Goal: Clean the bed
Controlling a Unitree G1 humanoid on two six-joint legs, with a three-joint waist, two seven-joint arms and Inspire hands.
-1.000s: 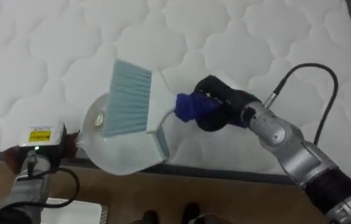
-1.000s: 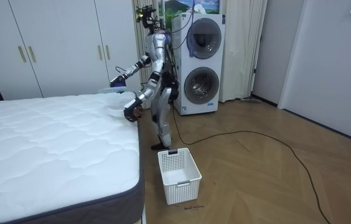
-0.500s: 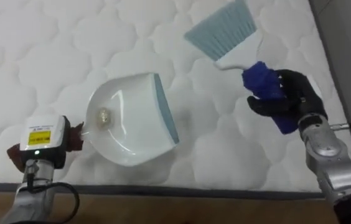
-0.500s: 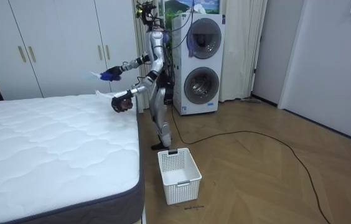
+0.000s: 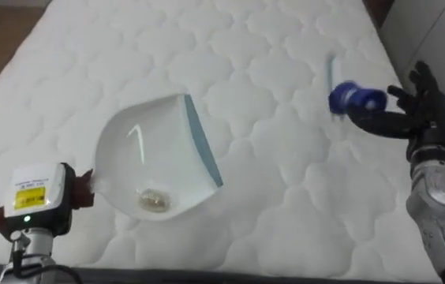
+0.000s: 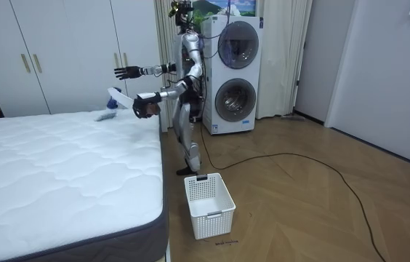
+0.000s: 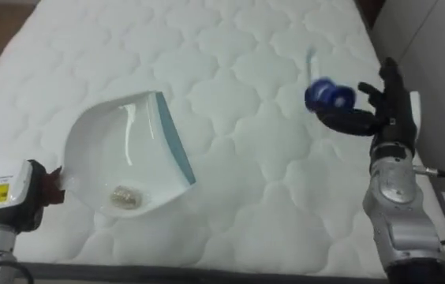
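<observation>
Quilted white mattress [image 5: 246, 181] under both arms. Left hand [image 5: 83, 189] sits mostly behind its tag, fingers clamped on the rear of a white dustpan [image 5: 155, 158], debris clump [image 5: 153, 202] inside. Right hand [image 5: 428, 106] splayed wide; blurred blue-handled brush [image 5: 353, 99] at its thumb tip, contact unclear.

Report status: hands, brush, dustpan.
Left hand shut on dustpan, debris inside. Right hand open, brush beside it over the mattress, contact unclear. Nothing in the way.
</observation>
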